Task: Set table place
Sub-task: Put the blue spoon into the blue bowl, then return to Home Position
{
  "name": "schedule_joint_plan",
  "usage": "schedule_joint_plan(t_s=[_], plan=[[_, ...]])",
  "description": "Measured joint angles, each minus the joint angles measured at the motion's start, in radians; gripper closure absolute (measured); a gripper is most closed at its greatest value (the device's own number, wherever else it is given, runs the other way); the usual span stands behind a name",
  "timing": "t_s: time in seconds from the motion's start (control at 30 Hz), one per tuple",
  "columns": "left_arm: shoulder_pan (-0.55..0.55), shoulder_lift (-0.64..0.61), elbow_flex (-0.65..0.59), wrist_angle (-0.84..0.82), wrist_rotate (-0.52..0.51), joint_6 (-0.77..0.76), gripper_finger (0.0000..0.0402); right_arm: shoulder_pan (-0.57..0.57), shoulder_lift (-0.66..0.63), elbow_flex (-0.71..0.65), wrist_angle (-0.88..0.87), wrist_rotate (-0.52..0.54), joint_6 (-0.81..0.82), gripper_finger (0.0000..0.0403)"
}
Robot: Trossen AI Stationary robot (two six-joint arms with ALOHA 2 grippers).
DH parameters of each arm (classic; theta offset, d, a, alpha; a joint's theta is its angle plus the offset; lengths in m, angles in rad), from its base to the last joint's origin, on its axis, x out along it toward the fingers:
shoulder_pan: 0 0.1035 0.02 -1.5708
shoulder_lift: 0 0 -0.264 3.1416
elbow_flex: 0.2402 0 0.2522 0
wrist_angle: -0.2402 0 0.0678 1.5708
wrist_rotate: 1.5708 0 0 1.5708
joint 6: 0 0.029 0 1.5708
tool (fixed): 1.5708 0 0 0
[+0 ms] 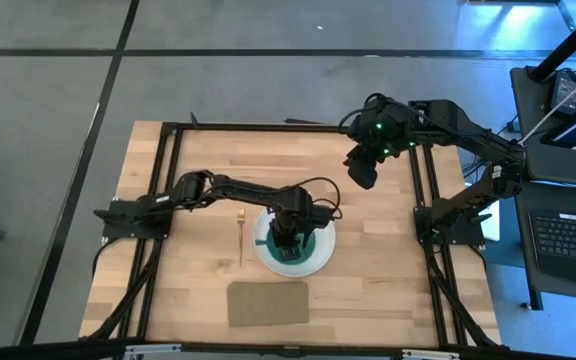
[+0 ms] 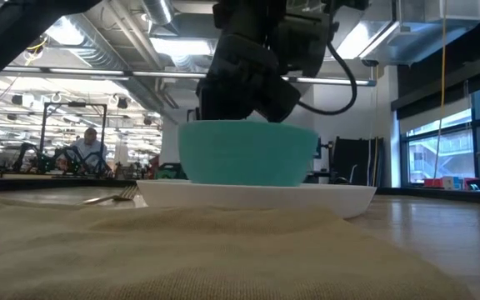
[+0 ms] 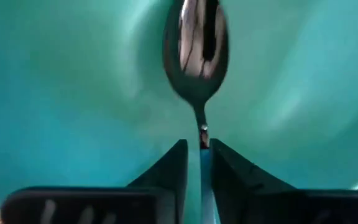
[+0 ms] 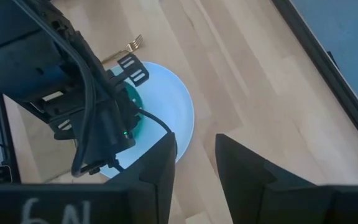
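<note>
While the tan mat [image 1: 268, 303] lies nearest, at six o'clock on the table [image 1: 388, 270], the place setting sits just beyond it near the centre; the white plate [image 1: 320, 258] carries the teal bowl [image 2: 248, 154], and the pale fork [image 1: 240, 238] lies on the bare wood at the plate's nine o'clock, close but apart from it. Directly over the bowl hangs the left gripper [image 3: 199, 155], its fingers drawn almost together on the thin handle of the dark spoon [image 3: 197, 53], whose glossy scoop points down into the bowl; whether it touches the bottom cannot be told. Nothing else shows inside the bowl. Judged by its look, the spoon is light, stiff and slippery, so the narrow handle is the sensible place to grip, as here, and a loose pinch could let it swivel. The bowl looks smooth and may slide on the plate if nudged. Farther off, toward one o'clock, the right gripper [image 4: 194, 158] waits above the table with a moderate gap between its fingers, holding nothing.
</note>
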Motion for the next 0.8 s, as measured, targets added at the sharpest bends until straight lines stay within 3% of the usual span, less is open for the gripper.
schedule_joint_plan(t_s=[0.37,0.6,0.73,0.8], plan=[[0.001,0.0,0.047,-0.006,-0.003,-0.038,0.0276,0.0,0.0,0.0,0.0,0.0,-0.008,0.0286],[0.005,0.0,0.225,-0.041,-0.069,-0.063,0.0276,0.0,0.0,0.0,0.003,0.005,-0.031,0.0286],[0.022,0.0,0.342,-0.12,-0.078,-0.069,0.0281,0.016,0.0,0.0,0.008,0.079,-0.032,0.0286],[0.03,-0.034,0.331,-0.12,-0.088,-0.078,0.0282,0.033,0.0,-0.001,0.008,0.105,-0.033,0.0286]])
